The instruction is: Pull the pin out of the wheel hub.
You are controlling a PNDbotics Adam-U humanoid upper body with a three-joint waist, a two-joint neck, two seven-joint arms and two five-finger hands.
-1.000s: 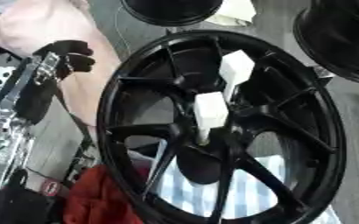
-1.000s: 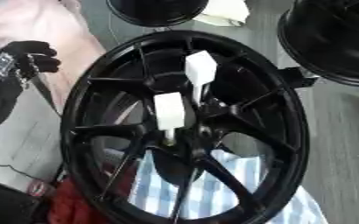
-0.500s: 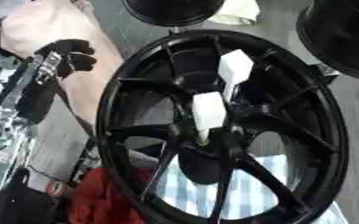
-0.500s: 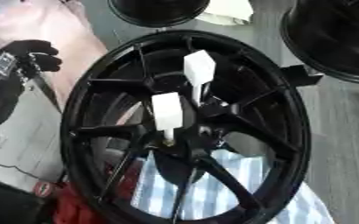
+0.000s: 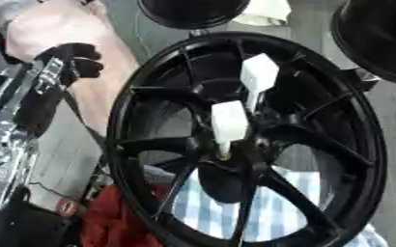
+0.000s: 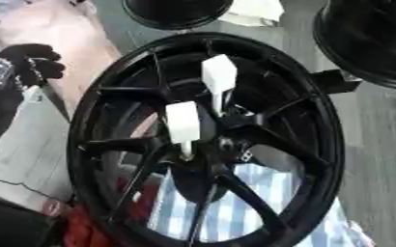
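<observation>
Pins [image 5: 230, 124] (two, white) in one black wheel hub [image 5: 353, 159]; left hand [image 5: 75, 60] apart.

Left hand [image 5: 73, 60] at the upper left, black fingers [image 5: 87, 49] curled, empty, its arm trailing down the left edge.

Wheel hub [image 5: 150, 144] rim cut off at bottom edge; pin [image 5: 229, 123] tip hidden.

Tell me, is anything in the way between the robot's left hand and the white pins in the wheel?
Only the wheel hub's black rim lies between the left hand and the two white pins. Above it, the way looks open.
</observation>
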